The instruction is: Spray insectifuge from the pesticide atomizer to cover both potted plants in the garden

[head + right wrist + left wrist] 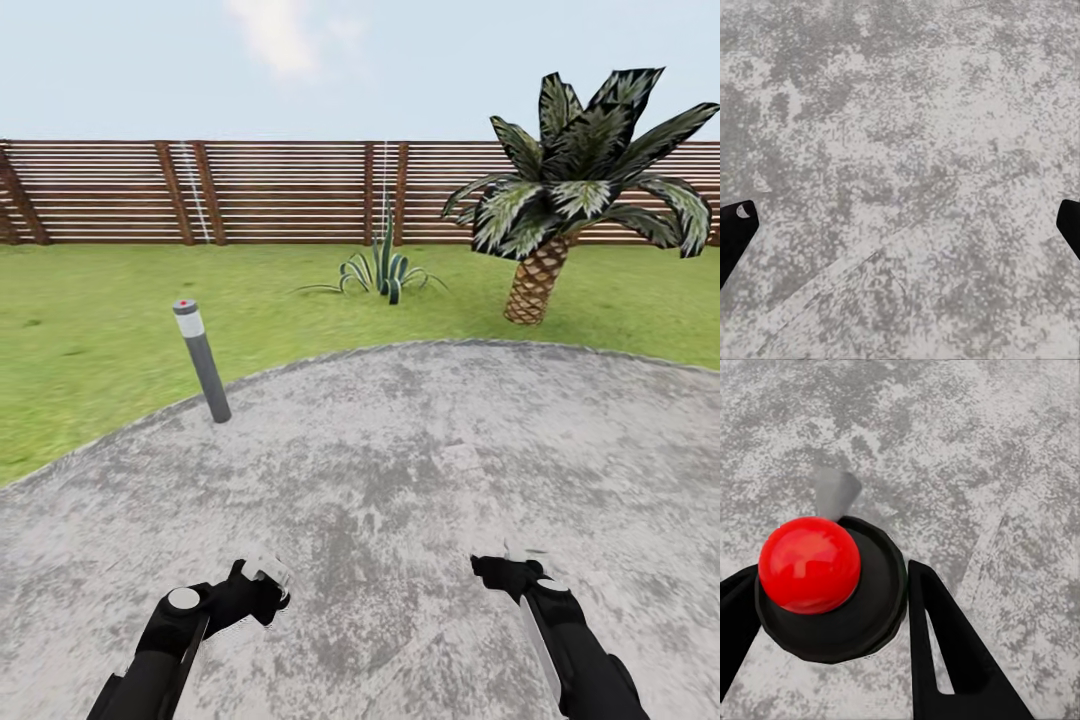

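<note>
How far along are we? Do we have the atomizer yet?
Only the pick-up looks done so far. The right gripper is open and empty over the patio. In the wrist view, a red dome on a black disc sits between the left gripper fingers; it is the atomizer, gripped. Ahead stand a lamp, agave and palm. Left: spray both plants.

Colours and patterns on site

We record a mottled grey patio, green lawn, brown slatted fence, a grey bollard lamp with red dot, a striped blue-green agave, a palm with pale-streaked dark leaves and scaly tan trunk, and a red ball on a black disc.
</note>
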`<state>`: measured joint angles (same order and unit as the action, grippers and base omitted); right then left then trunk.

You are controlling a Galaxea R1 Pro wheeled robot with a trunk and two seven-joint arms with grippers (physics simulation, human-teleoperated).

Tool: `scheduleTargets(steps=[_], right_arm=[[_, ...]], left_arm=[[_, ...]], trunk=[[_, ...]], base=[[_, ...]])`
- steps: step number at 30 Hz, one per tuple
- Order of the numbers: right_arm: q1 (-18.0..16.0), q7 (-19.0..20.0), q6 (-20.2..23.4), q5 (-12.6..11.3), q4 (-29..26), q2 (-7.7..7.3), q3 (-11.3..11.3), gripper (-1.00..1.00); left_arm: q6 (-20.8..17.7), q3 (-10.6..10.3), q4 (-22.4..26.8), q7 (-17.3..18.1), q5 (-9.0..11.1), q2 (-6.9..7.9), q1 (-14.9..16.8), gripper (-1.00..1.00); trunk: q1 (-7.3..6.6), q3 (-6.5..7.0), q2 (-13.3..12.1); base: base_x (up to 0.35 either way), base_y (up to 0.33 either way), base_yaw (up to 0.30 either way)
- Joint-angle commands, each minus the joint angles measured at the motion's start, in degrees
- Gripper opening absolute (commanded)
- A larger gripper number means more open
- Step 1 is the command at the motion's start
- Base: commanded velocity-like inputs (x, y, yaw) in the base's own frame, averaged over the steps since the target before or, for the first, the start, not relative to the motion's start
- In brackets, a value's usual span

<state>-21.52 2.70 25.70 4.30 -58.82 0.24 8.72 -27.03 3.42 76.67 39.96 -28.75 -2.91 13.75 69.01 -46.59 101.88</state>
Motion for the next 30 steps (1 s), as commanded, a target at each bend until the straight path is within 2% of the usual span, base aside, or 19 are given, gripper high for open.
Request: scheduleTargets(steps=[1, 13, 24, 30], right_arm=[[-0.01, 0.28, 0.32, 0.45, -0.11, 0.03, 0.14, 1.00], [-0.01, 0.28, 0.32, 0.45, -0.10, 0.02, 0.16, 1.00], [-0.01, 0.25, 0.32, 0.45, -0.14, 0.03, 0.07, 1.00], [-0.01, 0.27, 0.32, 0.45, -0.11, 0.03, 0.10, 1.00]], left_arm=[[-0.21, 0.16, 0.06, 0.53, -0.35, -0.07, 0.05, -1.00], [-0.13, -0.16, 0.13, 0.59, -0.35, -0.07, 0.05, -1.00], [-0.13, 0.00, 0.13, 0.50, -0.35, -0.07, 0.08, -1.00], [-0.13, 0.10, 0.15, 0.47, -0.35, -0.07, 0.13, -1.00]], trunk=[[0.03, -0.05, 0.02], [0.03, -0.05, 0.02], [0.03, -0.05, 0.02], [0.03, -0.05, 0.02]], base=[[0.294, 0.000, 0.252], [0.055, -0.006, 0.254], [0.300, -0.110, 0.250], [0.344, -0.018, 0.053]])
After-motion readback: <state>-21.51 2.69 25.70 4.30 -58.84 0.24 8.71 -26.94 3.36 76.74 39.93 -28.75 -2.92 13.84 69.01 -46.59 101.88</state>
